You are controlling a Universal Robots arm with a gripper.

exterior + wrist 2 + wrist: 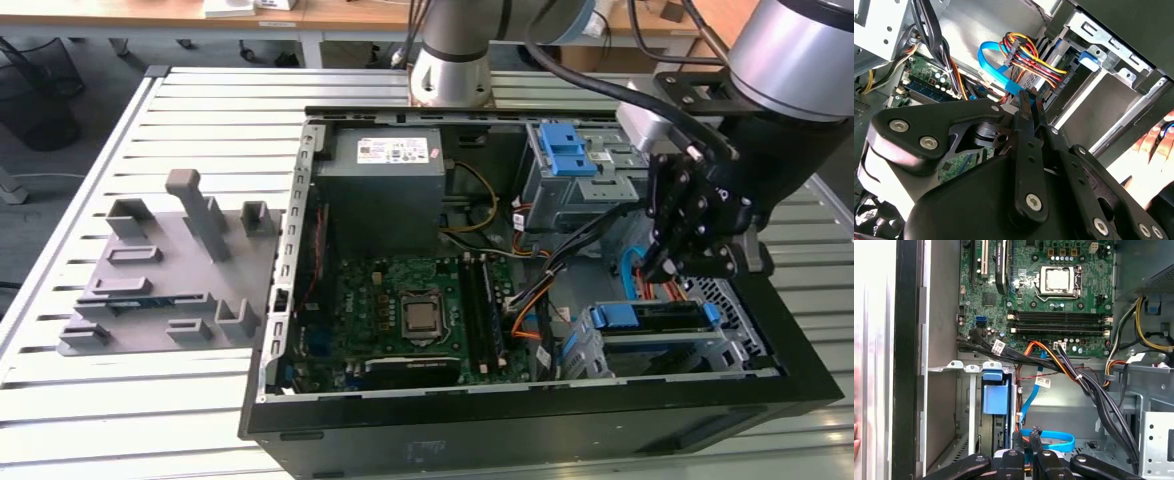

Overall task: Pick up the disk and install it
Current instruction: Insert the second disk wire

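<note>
Closed hand pinching cable above disk [654,318] flat in bay [747,352], blue end toward motherboard [400,300]

1. We count one open computer case [534,420] — inside it, one motherboard [414,310] and one grey power-supply box [387,185].
2. Several blue latches [567,150] sit inside the case.
3. Beside the case — one grey fixture tray [147,290].

Open black computer case [534,420] sat on slatted metal table [80,400]; grey plastic fixture tray [160,290] lay at exterior view's left of it, green motherboard [414,310] inside, grey power-supply box [387,185] behind the board.
</note>
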